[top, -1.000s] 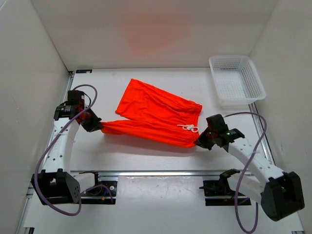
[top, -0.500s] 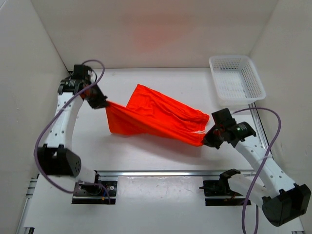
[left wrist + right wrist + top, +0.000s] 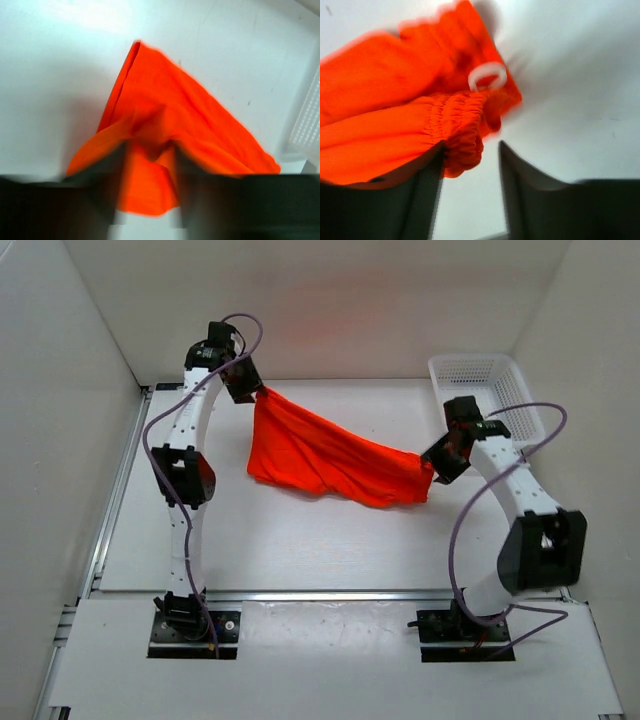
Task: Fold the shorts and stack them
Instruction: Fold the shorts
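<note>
The bright orange-red shorts (image 3: 320, 455) stretch across the far half of the table, bunched and sagging in the middle. My left gripper (image 3: 255, 392) is at their far left corner, near the back wall. In the left wrist view its jaws (image 3: 149, 175) stand apart with a fold of the shorts (image 3: 150, 125) between them, blurred. My right gripper (image 3: 432, 462) is at the waistband end. In the right wrist view it (image 3: 470, 165) is open: the gathered waistband (image 3: 462, 135) rests against the left finger (image 3: 425, 200), with bare table between the fingers. The white drawstring loop (image 3: 487, 75) shows above.
A white mesh basket (image 3: 520, 390) stands at the back right corner, just behind the right arm, and its edge (image 3: 307, 120) shows in the left wrist view. White walls close in the table on the left, back and right.
Both arms swung the shorts from the near middle to the far half of the table. Both grippers, shut on the fabric before, now have their jaws apart.
</note>
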Available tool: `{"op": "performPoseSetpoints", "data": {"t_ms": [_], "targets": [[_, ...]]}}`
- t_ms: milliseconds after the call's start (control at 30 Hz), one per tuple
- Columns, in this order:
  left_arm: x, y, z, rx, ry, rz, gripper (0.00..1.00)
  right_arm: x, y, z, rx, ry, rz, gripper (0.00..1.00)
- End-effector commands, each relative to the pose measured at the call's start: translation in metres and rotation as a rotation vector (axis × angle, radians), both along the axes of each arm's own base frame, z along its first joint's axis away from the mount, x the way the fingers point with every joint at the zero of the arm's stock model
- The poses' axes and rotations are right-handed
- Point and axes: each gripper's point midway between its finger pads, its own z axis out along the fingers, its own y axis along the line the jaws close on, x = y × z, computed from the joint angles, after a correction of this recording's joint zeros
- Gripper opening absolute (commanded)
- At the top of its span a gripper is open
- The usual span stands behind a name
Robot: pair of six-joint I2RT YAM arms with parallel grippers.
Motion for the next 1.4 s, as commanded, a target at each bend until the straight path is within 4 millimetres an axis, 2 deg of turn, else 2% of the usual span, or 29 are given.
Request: {"op": "performPoseSetpoints", "data": {"t_ms": [0,33,67,100,133,167,200,233,267,300,333,367,400,433,467,567,700,800,900,1000,1033,1100,1133,1167,1200,1233,1300,1333,1367], "targets": [[0.042,0.001,0.020,-0.043,-0.157,-0.016,0.65,0.056,-0.018,0.009,-0.088,-0.084,0.042,0.55],[0.044,-0.002,0.022,-0.056,-0.170,-0.027,0.74,0.062,-0.015,0.007,-0.084,-0.079,0.072,0.79],[0.041,-0.002,0.022,-0.055,-0.162,-0.027,0.78,0.065,-0.013,0.014,-0.084,-0.095,0.104,0.83],[0.039,0.000,0.027,-0.049,-0.172,-0.021,0.81,0.068,-0.005,0.015,-0.087,-0.113,0.134,0.85],[0.029,0.001,0.011,-0.006,-0.128,-0.035,0.87,0.065,-0.003,0.024,-0.103,-0.146,0.150,0.89],[0.021,0.012,0.035,0.037,-0.174,-0.009,0.87,0.054,-0.002,0.013,-0.129,-0.119,0.160,0.90],[0.013,0.017,0.036,0.056,-0.162,0.006,0.91,0.046,-0.003,0.008,-0.135,-0.104,0.169,0.90],[0.000,0.022,0.015,0.091,-0.107,-0.006,0.91,0.040,-0.001,0.008,-0.133,-0.114,0.178,0.90],[-0.014,0.025,0.030,0.097,-0.119,0.001,0.91,0.024,-0.004,-0.009,-0.139,-0.066,0.182,0.90],[-0.024,0.027,0.023,0.108,-0.093,-0.012,0.89,0.018,-0.002,-0.015,-0.123,-0.055,0.190,0.90],[-0.043,0.029,-0.006,0.119,-0.004,-0.017,0.87,0.012,0.004,-0.016,-0.085,-0.061,0.208,0.89],[-0.059,0.029,-0.006,0.115,0.018,-0.033,0.86,0.005,0.006,-0.021,-0.071,-0.045,0.216,0.89],[-0.070,0.031,-0.017,0.119,0.058,-0.036,0.86,-0.006,0.007,-0.031,-0.059,-0.015,0.224,0.89],[-0.084,0.025,-0.030,0.110,0.101,-0.056,0.86,-0.004,0.010,-0.028,-0.039,-0.046,0.231,0.89],[-0.104,0.025,-0.058,0.102,0.181,-0.069,0.89,-0.007,0.016,-0.032,-0.008,-0.042,0.246,0.89],[-0.132,0.016,-0.096,0.041,0.291,-0.086,0.99,-0.003,0.026,-0.033,0.038,-0.059,0.281,0.92],[-0.148,0.004,-0.136,-0.007,0.397,-0.109,0.99,0.006,0.039,-0.044,0.088,-0.020,0.320,0.97],[-0.141,-0.002,-0.151,-0.013,0.412,-0.099,0.99,0.015,0.039,-0.054,0.112,-0.012,0.313,0.97],[-0.129,-0.006,-0.156,-0.005,0.406,-0.094,0.99,0.022,0.039,-0.069,0.125,0.010,0.297,0.97],[-0.119,-0.013,-0.162,-0.011,0.404,-0.086,0.90,0.026,0.033,-0.085,0.107,0.037,0.278,0.97],[-0.117,-0.012,-0.167,-0.004,0.412,-0.074,0.86,0.026,0.030,-0.088,0.094,0.045,0.272,0.94],[-0.112,-0.011,-0.167,0.005,0.402,-0.069,0.67,0.032,0.024,-0.095,0.057,0.041,0.257,0.90],[-0.109,-0.012,-0.170,0.002,0.406,-0.061,0.54,0.031,0.022,-0.103,0.045,0.056,0.251,0.83],[-0.110,-0.011,-0.176,0.004,0.421,-0.060,0.39,0.033,0.021,-0.109,0.037,0.054,0.248,0.78],[-0.107,-0.012,-0.174,0.002,0.412,-0.061,0.11,0.036,0.021,-0.108,0.037,0.040,0.248,0.71],[-0.108,-0.012,-0.177,0.000,0.423,-0.052,0.10,0.038,0.019,-0.113,0.022,0.041,0.252,0.50],[-0.105,-0.007,-0.171,0.004,0.414,-0.030,0.10,0.040,0.019,-0.117,0.022,0.044,0.252,0.19],[-0.103,-0.004,-0.165,0.017,0.396,-0.023,0.10,0.044,0.023,-0.112,0.036,0.029,0.267,0.08],[-0.096,0.008,-0.146,0.037,0.351,0.017,0.10,0.049,0.024,-0.102,0.037,0.006,0.268,0.01]]}}
